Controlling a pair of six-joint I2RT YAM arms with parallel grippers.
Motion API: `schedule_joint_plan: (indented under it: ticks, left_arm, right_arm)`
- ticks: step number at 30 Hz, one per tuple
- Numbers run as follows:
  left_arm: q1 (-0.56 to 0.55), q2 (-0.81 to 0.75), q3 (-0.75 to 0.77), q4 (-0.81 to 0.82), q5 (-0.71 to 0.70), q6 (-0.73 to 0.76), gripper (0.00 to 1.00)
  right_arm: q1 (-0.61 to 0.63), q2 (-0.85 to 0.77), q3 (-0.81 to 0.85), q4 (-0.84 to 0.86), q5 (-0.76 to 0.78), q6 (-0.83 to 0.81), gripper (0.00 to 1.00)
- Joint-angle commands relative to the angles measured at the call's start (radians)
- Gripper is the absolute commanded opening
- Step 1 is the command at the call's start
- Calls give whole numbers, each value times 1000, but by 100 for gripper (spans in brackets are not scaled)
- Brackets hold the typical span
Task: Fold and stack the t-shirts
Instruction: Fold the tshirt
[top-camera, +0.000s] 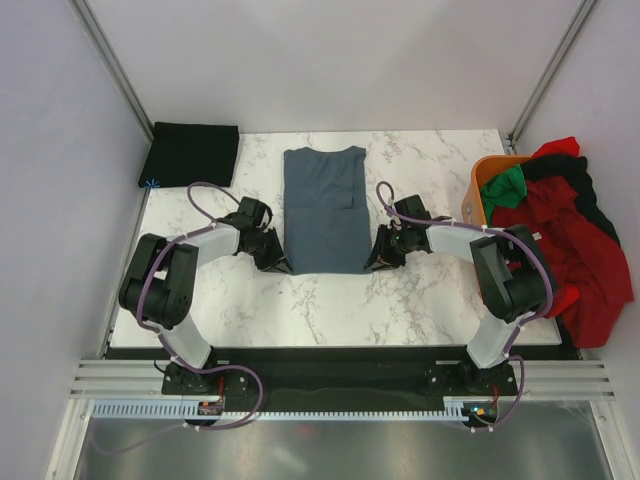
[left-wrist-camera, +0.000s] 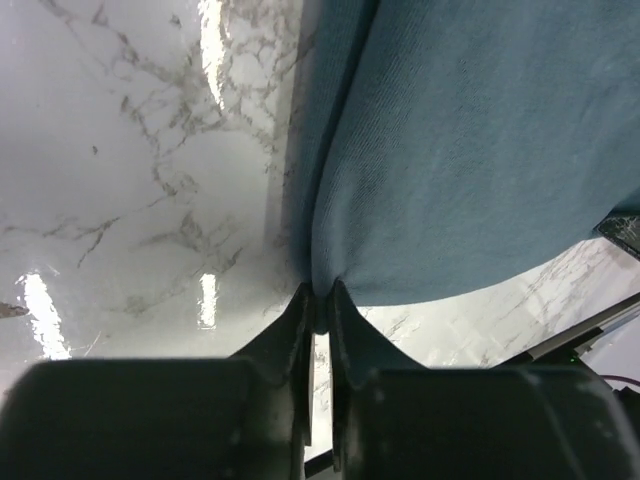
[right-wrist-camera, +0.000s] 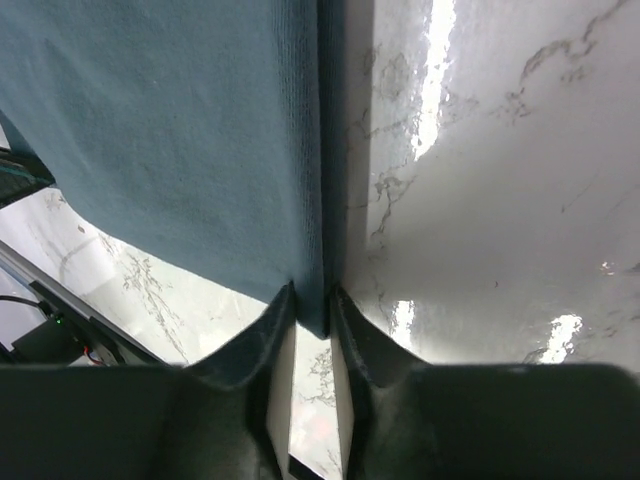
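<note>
Item: blue-grey t-shirt (top-camera: 325, 210), at the centre of the marble tabletop (top-camera: 430, 300), collar toward the far edge, hem toward the arms. The sleeves are turned in, so it lies flat as a long narrow rectangle. Left tool (top-camera: 278, 264): at the near left hem corner, narrowed to a pinch on the cloth. The left wrist view shows its fingers (left-wrist-camera: 285, 335) nipping the folded edge, with the fabric gathering slightly at the tips. Right tool (top-camera: 376, 262): at the near right hem corner, likewise closed upon the shirt's edge, the cloth running down between its fingers (right-wrist-camera: 262, 335). Folded black garment (top-camera: 193, 154): far left corner of the tabletop, well apart from the blue-grey t-shirt, and judged to be the start of the stack. Orange basket (top-camera: 478, 190): at the right edge, holding a green garment (top-camera: 505, 187), with red garments (top-camera: 575, 250) spilling over its rim and off the side; the number of pieces cannot be told. Progress, as judged: one shirt appears folded and placed. The present one has its lengthwise folds made, with the hem-to-collar fold and the move to the stack outstanding. The basket's contents remain to be folded, so the task stands well short of half.
</note>
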Motion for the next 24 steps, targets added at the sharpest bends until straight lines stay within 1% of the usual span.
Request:
schedule_joint_plan:
  ticks: [1,2,3,4,5,9,12,13,15,16,18,19,20,21,22,23,24]
  left_arm:
    - [-11,16,-2,44,-4,-6,7]
    - [-13,17,-2,44,-6,-8,3]
    - [-13,15,-2,44,-4,-9,2]
    - [-14,15,-1,47,-4,-9,2]
    - [-16,9,-4,47,-4,-12,2]
    - [-37,-63,-27,27,4,-26,2]
    - [-85,-175,-48,-37,-24,-45,2]
    - [-103,-239,-54,-65,-24,-46,2]
    - [-112,-304,-76,-138,-12,-63,2]
    - [-118,-347,-87,-160,-4,-71,2]
    - [-128,-472,-113,-230,4,-94,2]
    - [-140,-514,-117,-255,2,-107,2]
    - [-148,-595,-123,-281,1,-115,2]
    - [-155,-634,-127,-322,-4,-123,2]
    - [-163,-666,-128,-352,-6,-133,2]
    - [-164,-703,-119,-375,-3,-150,2]
    - [-166,-759,-114,-424,-4,-158,2]
  right_arm:
    - [3,23,-4,2,32,-22,21]
    - [3,25,-5,3,30,-21,17]
    - [1,25,-4,0,28,-22,14]
    - [3,22,-4,-1,27,-19,2]
    - [1,19,-2,-10,22,-21,0]
    - [3,-41,-17,-43,15,-19,0]
    - [3,-137,-50,-92,16,-18,0]
    - [7,-194,-69,-107,15,-18,0]
    - [11,-259,-88,-182,19,-26,0]
    - [12,-329,-103,-214,22,-26,0]
    - [17,-403,-114,-314,28,-22,0]
    - [21,-478,-120,-348,32,-19,0]
    - [27,-515,-122,-413,36,-16,0]
    - [32,-553,-122,-447,42,-6,0]
    - [41,-625,-122,-475,56,2,0]
    - [43,-657,-120,-536,62,10,0]
    - [44,-688,-119,-562,64,20,0]
